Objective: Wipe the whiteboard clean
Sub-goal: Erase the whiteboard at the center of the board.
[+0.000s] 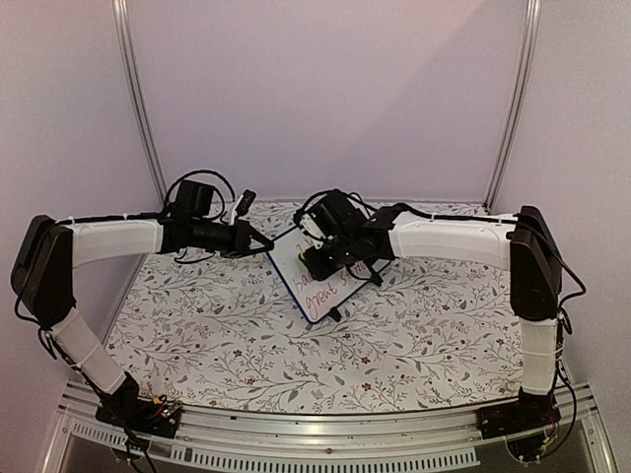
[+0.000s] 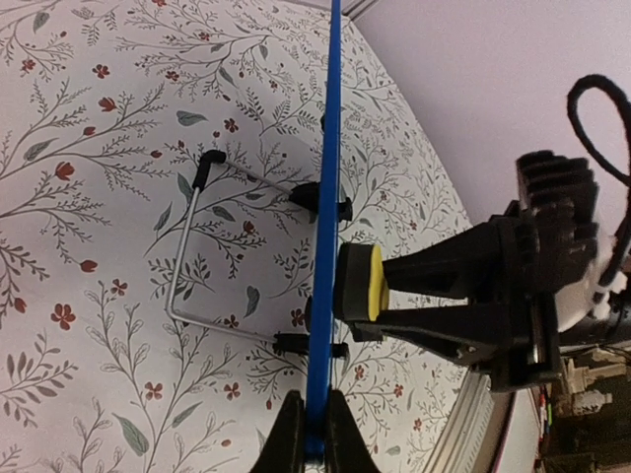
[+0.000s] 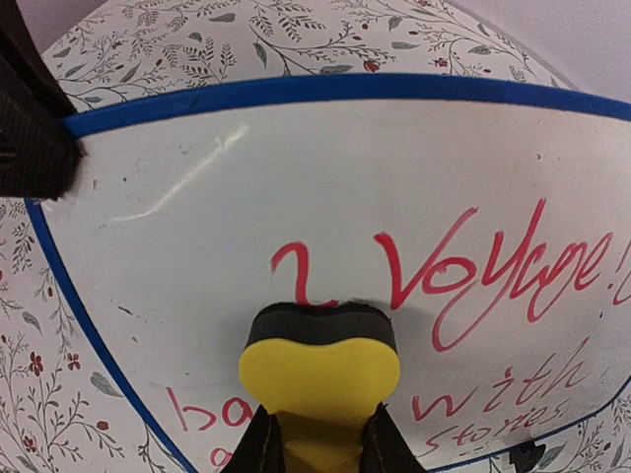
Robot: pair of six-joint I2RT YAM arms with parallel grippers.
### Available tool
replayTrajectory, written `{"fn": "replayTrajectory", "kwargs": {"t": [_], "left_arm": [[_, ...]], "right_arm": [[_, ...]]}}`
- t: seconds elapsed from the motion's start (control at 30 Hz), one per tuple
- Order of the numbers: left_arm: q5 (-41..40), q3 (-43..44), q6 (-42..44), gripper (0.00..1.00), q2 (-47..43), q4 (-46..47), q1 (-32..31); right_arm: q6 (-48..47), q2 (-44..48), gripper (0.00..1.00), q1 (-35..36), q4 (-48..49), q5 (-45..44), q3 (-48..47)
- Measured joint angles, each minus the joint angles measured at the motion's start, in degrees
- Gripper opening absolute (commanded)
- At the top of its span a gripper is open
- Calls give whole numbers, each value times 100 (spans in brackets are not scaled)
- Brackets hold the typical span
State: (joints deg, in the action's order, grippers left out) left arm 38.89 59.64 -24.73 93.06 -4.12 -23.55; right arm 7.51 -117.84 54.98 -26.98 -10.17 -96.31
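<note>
**Yellow sponge eraser (image 3: 320,370) with a black felt face, set flat against the lettering**

Clenched on the eraser's soft foam body, the right arm's fingers (image 3: 258,448) hold its felt pad against the small rectangular whiteboard (image 3: 296,177), which has a thin blue frame and rounded corners. The pad sits just under a red "2". The left arm's fingers (image 2: 294,439) are pinched shut on the frame's edge. They steady the board where it stands tilted near the far middle of the floral-print desk (image 1: 246,345), propped on a bent grey wire stand (image 2: 182,266) held by two black feet.

To wipe well, I would keep the felt flush rather than on a corner and stroke along the lines of writing in overlapping passes. Pressure should be moderate, since only a thin wire prop and one pinch resist the push, and the left grip has to counter it.

The board's face is glossy and smooth, with a streak of glare. Its upper left is bare white, and red cursive reading "Voyage" and lower lines are yet to go. The foam bulges where it is squeezed. The desk cloth looks matte, printed with leaves and small red blossoms.
</note>
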Motion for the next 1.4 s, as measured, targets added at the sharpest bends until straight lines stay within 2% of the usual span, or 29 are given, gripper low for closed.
{"fn": "replayTrajectory", "kwargs": {"t": [0.33,0.7,1.4], "left_arm": [[28,0,-24,5,-2,-15,0],[-44,0,-22,5,-2,-50,0],[-28,0,-22,5,-2,-48,0]], "right_arm": [[42,-96,20,-90,37,2,-251],[149,4,20,-87,269,17,192],[166,0,21,-87,142,85,92]]}}
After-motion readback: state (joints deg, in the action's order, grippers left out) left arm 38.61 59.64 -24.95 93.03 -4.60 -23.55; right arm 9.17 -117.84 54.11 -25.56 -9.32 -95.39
